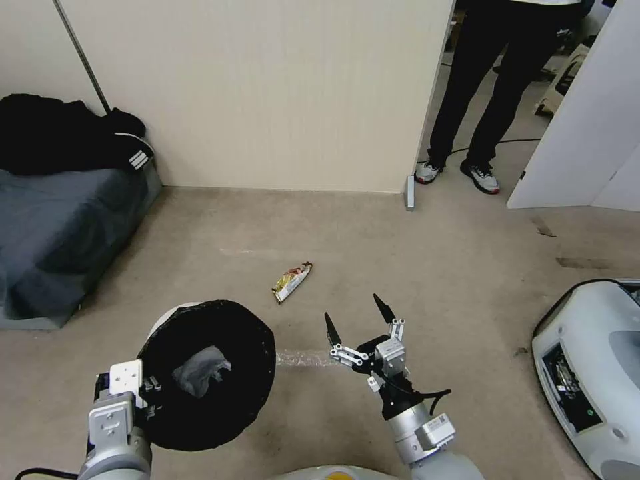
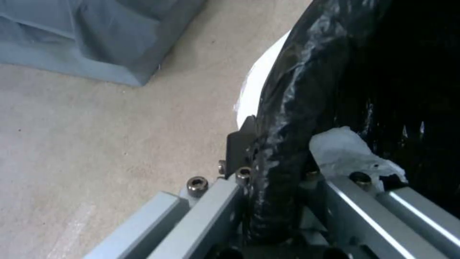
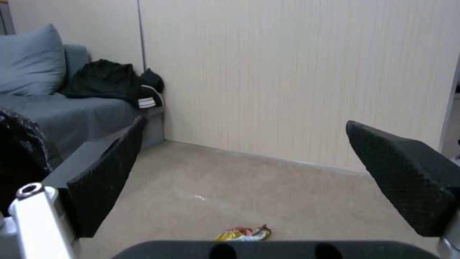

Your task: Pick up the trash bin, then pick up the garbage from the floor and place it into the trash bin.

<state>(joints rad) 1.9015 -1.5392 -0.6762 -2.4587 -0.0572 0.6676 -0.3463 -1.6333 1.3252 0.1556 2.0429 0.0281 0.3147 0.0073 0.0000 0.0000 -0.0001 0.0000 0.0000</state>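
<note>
Gripping the trash bin (image 1: pixel 200 373) by its rim, the left gripper (image 1: pixel 143 393) is holding it aloft; the right gripper (image 1: pixel 360 323) is hovering open near the wrapper (image 1: pixel 292 281), which looks light, crinkly and best pinched mid-length.

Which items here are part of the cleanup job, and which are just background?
Job items:
trash bin, rim clamped by left gripper
white tissue wad inside it
snack wrapper on the floor
right gripper, open, empty

Background:
grey sofa
black clothing
white machine
</note>
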